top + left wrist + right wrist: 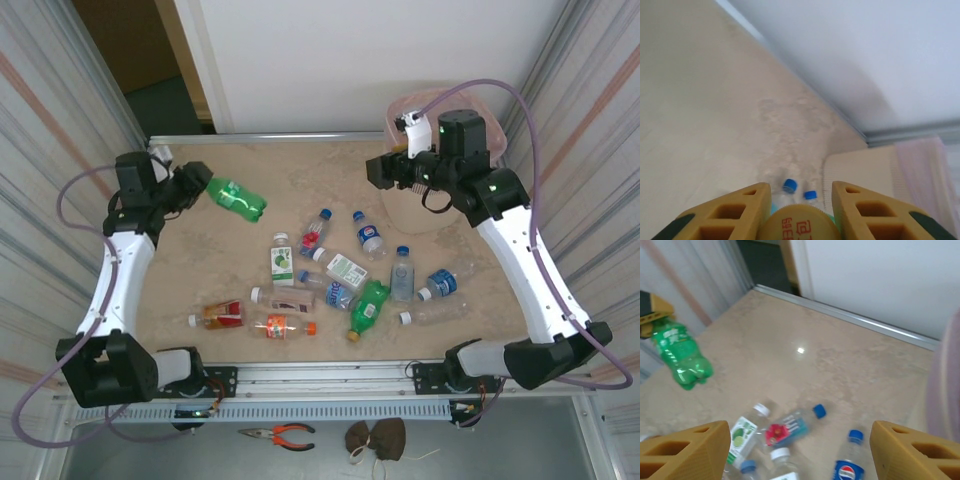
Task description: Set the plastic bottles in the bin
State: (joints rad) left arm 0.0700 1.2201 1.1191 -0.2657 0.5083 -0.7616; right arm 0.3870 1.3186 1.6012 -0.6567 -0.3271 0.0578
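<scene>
My left gripper is shut on a green bottle, held in the air over the table's far left. In the left wrist view its yellow cap sits pinched between my fingers. The green bottle also hangs at the left of the right wrist view. Several plastic bottles lie mid-table: a Pepsi-labelled one, a red-flower one, a green one, an orange one. My right gripper is open and holds nothing, just left of the bin with its pink liner.
Corrugated walls close in on both sides of the table. A metal rail runs along the near edge. Pliers and a brown cloth bundle lie on the lower shelf in front of the arm bases.
</scene>
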